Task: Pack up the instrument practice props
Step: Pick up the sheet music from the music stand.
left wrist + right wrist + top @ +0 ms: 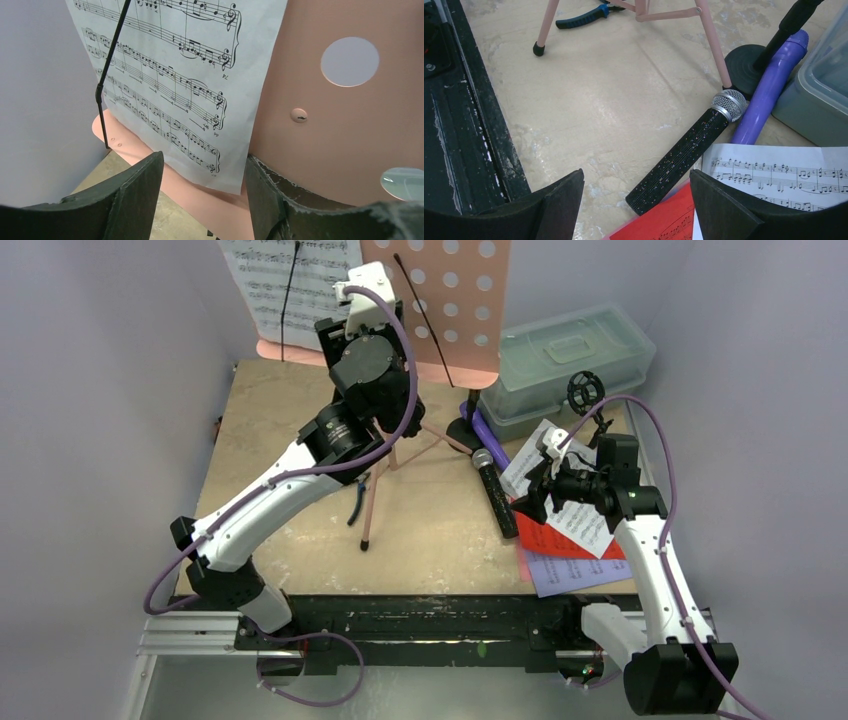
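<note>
The pink music rack (450, 300) stands at the back on its tripod. A white music sheet (175, 75) leans on its panel (340, 125) behind a black wire arm (110, 65). My left gripper (203, 157) is open, its jaws on either side of the sheet's lower right corner, above the ledge. My right gripper (636, 172) hangs open over the tail of the black silver-headed mic (684, 155). That mic lies beside the purple mic (771, 87) and a round mic support base (744, 65). Red (664, 220), white (784, 175) and lavender (565, 575) sheets lie under the right arm.
Blue-handled pliers (357, 502) lie by the tripod legs (711, 40). A translucent lidded box (565, 355) sits at the back right, with a second black mic support (585, 390) in front of it. The black rail (469, 125) runs along the near table edge.
</note>
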`<state>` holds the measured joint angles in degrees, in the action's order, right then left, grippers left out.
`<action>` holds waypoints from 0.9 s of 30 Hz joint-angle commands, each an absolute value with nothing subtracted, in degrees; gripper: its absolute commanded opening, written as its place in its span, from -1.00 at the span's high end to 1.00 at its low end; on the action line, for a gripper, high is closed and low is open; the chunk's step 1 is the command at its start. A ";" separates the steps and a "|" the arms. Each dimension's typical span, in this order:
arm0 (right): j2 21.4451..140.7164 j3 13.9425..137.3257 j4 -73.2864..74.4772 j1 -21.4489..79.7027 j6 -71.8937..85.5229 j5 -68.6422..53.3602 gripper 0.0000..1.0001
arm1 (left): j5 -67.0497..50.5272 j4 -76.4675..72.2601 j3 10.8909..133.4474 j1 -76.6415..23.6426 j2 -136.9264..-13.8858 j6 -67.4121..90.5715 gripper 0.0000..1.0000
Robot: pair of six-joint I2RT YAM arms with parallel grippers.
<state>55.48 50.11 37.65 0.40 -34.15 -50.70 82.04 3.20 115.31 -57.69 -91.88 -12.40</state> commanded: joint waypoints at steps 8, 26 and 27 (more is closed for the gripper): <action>55.11 49.92 37.44 0.28 -35.60 -52.38 -0.62 | 79.53 -0.87 110.57 -54.36 -87.31 -15.11 0.35; 55.09 49.83 38.04 0.33 -36.21 -52.21 -0.62 | 47.59 6.31 100.33 -54.32 -71.40 -15.03 1.00; 55.04 49.83 38.06 0.28 -36.27 -52.14 -0.62 | 43.67 6.71 99.42 -54.32 -70.10 -14.78 1.00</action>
